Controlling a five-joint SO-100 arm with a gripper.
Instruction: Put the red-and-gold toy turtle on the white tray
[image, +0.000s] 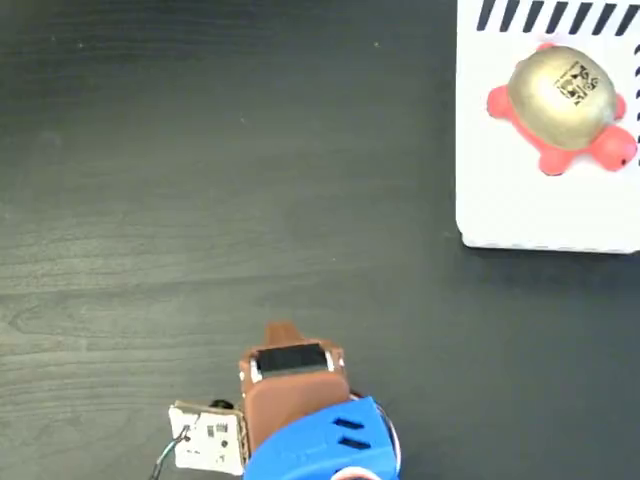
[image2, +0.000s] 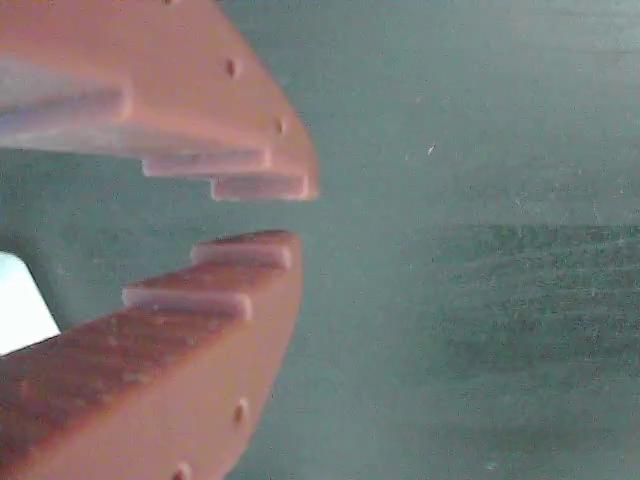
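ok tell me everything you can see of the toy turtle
The red-and-gold toy turtle has a shiny gold domed shell with a small black-and-white QR-like sticker on top, and a coral-red head and feet that look soft and rubbery. It sits upright on the white tray, near the tray's striped top edge, with its head toward the lower right in the fixed view. Only the tray touches it; the gripper is far off at lower left, holding nothing.

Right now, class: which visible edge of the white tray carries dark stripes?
The top edge of the white tray in the fixed view, above the turtle; its left and bottom edges are plain white.
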